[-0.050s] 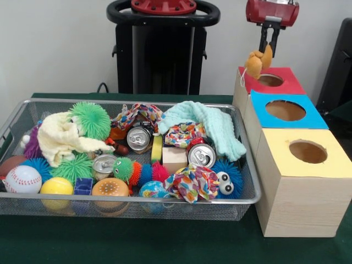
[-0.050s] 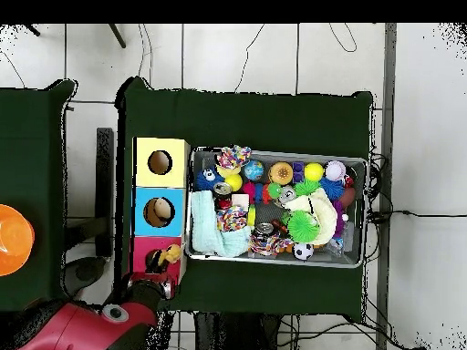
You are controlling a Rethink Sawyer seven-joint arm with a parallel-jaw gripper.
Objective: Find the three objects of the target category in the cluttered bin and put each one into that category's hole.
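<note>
The gripper (image 1: 268, 45) hangs over the red box (image 1: 286, 82), and its black fingers (image 1: 263, 39) are pinched shut on a small orange plush toy (image 1: 257, 61). The toy dangles just above the round hole (image 1: 270, 80) in the red top, a bit toward the side where the wire bin (image 1: 248, 187) sits. In the overhead view the toy (image 2: 167, 255) shows right by the red box (image 2: 150, 251).

The toy looks soft, light and floppy. It will not break, and it should squash to fit the hole. It is held by its top end, so the rest hangs down and may swing. It should be right over the hole before the fingers let go, or it could catch on the rim.

The blue box (image 1: 286, 113) and yellow box (image 1: 305, 165) stand next in the row. The bin is full of spiky balls, soda cans (image 1: 201, 155), cloths and a baseball (image 1: 22, 179). I cannot tell which others belong with the toy. Soft ones can be pinched anywhere.
</note>
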